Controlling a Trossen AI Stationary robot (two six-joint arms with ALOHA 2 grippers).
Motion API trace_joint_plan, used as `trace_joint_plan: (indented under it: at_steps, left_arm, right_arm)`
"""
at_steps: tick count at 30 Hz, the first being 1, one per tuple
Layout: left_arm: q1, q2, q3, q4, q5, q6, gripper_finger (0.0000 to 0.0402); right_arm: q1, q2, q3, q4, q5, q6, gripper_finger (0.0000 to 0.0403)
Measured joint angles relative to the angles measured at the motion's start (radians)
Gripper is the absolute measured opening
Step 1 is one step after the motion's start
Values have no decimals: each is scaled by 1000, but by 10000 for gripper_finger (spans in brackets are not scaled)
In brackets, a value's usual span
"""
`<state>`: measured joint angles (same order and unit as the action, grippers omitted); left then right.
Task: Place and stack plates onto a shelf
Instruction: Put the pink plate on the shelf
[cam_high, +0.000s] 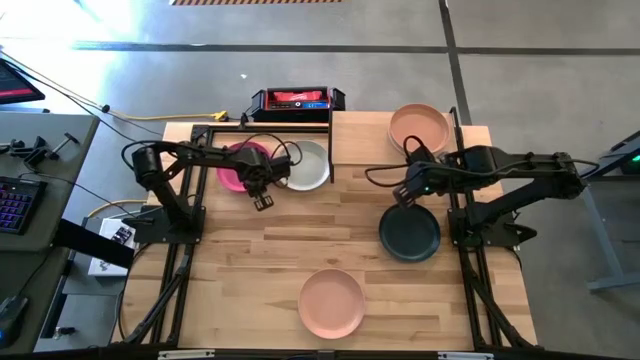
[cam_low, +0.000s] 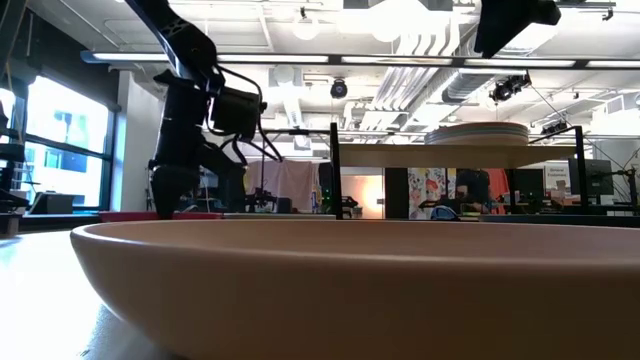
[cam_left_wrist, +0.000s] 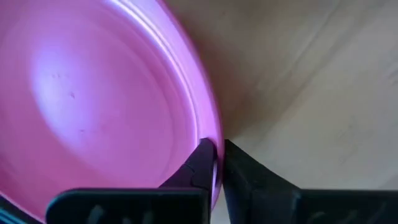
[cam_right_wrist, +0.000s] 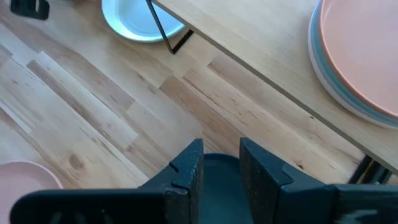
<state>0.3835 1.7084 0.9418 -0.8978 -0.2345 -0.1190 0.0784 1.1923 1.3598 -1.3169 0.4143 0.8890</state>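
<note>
A: Left gripper (cam_left_wrist: 214, 165)?
B: I see it pinched tight on the magenta plate (cam_left_wrist: 93, 99) rim, on the table beside the light grey plate (cam_high: 307, 165).
A: Right gripper (cam_right_wrist: 221, 163)?
B: Fingers part-open over the dark teal plate (cam_high: 409, 233); gripping nothing. Stack on the shelf (cam_right_wrist: 273, 68).

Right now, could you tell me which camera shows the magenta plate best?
The left wrist view: the magenta plate fills its left half, rim between the left gripper jaws. The high view shows it small, the low view only an edge, the right wrist view nothing.
</note>
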Motion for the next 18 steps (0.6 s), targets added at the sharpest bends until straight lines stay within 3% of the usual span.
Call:
trace_joint_plan:
  at_steps: [9,18]
  left_arm:
    - [-91,-15,0,-74,-56,26,4]
    - [-182,-147,0,-139,-86,42,2]
  right_arm:
    - [0,0,0,69,44,0,83]
    - [0,0,0,205,105,-8,83]
